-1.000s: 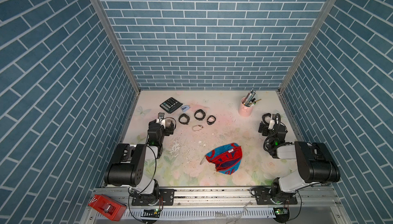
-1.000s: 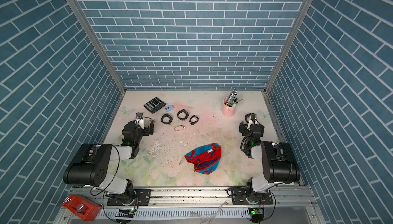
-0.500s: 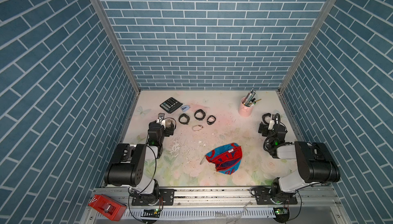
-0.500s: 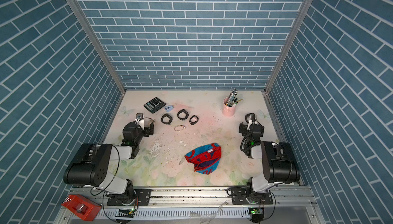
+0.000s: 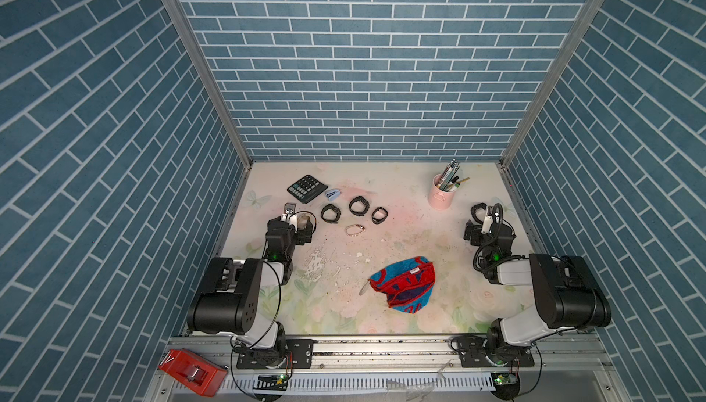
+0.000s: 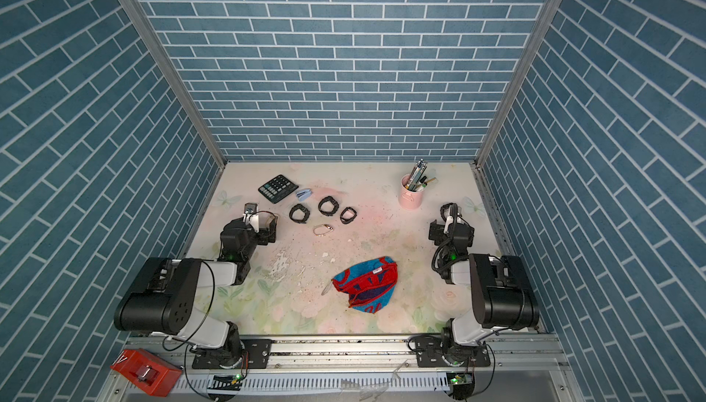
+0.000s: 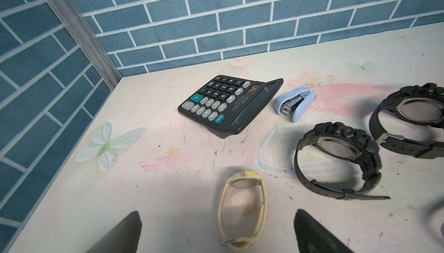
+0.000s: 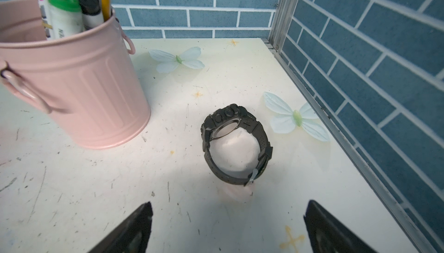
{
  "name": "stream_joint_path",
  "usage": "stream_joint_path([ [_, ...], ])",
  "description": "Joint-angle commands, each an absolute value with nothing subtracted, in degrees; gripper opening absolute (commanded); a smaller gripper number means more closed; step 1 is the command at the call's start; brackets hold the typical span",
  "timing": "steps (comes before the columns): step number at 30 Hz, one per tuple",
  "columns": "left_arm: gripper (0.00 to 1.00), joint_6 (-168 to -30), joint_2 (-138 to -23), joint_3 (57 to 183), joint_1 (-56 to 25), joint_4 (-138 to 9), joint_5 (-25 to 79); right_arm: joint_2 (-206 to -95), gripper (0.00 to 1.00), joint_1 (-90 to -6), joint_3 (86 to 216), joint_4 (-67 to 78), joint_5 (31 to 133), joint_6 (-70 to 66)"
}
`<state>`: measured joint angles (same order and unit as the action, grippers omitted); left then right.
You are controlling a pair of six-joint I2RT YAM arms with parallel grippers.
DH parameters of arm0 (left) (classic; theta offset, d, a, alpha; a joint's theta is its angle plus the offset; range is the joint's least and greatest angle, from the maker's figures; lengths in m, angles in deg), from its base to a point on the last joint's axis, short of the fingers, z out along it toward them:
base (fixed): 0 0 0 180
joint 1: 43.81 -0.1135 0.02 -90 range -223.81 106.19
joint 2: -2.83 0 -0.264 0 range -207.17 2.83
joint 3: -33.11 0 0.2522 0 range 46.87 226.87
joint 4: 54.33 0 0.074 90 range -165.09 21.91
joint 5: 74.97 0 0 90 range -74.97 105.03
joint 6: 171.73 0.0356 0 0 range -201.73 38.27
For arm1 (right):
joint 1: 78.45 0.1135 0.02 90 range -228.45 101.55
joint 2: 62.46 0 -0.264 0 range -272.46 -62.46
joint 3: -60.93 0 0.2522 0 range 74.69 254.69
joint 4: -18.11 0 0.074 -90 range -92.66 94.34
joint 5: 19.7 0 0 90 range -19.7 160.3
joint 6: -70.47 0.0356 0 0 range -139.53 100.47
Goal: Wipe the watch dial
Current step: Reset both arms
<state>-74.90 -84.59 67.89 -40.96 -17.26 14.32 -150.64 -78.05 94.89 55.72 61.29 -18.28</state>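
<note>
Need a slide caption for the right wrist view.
Right claw, open, facing a black watch lying on its side beside a pink bucket of pens.

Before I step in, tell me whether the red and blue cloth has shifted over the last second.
No. The cloth lies at the same spot relative to the pink pen bucket as before, in both top views.

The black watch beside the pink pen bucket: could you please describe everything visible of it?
The black watch is chunky, resin-looking, with round pushers on its case and a strap buckled into a closed loop. It lies on its edge on the table, case back showing inside the loop, dial turned away. It sits apart from the pink bucket, ahead of the open right gripper, unheld.
</note>
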Motion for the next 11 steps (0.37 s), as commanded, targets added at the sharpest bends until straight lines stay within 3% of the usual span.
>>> stream_joint_path([
  [1, 1.0, -75.4, -84.37, 68.19, -41.33, -17.41, 14.66, -150.78, 0.99, -78.33, 96.4, 55.43, 62.11, -17.34],
  [11, 1.0, -75.58, -84.45, 68.4, -41.35, -17.73, 14.56, -150.65, 0.99, -79.06, 96.84, 54.39, 63.9, -17.04],
])
